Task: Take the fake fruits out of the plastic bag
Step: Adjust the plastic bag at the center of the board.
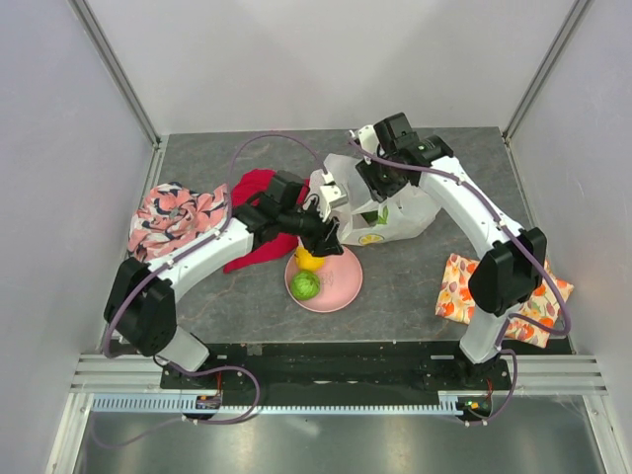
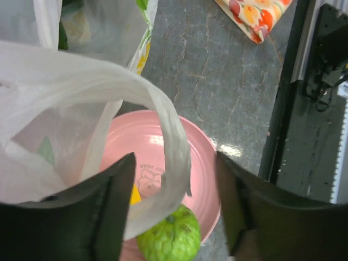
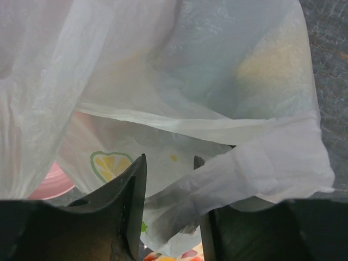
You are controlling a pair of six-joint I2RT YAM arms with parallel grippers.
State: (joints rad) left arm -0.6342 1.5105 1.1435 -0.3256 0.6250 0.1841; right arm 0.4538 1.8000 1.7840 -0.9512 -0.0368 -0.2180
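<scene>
1. Lying on the dark grey bench [image 1: 415, 286]: one thin, crinkly, translucent white plastic bag [image 1: 400, 212], long axis running left to right, handle end pointing toward the left arm and the one round pink plate [image 1: 346, 286].
2. Hanging down over the plate: one handle loop [image 2: 174, 136], passing between the fingers of the left claw [image 1: 329, 240], those fingers standing wide apart and gripping nothing.
3. Hovering at the bag's top: the right claw [image 3: 170, 160], fingers a little apart with a band of bag film lying in the gap; pinching it or not, cannot tell.
4. Resting on the plate, out of the bag: two glossy fruits, one bumpy round green fruit [image 1: 305, 285] at the near side and one yellow fruit [image 1: 309, 260] just behind it.
5. Showing faintly through the film: green shapes, number impossible to count.
6. Lying around on the bench: three cloths, namely one crumpled red cloth [image 1: 252, 197], one pink-and-black floral cloth [image 1: 173, 217] and one fruit-printed orange cloth [image 1: 464, 291].
</scene>
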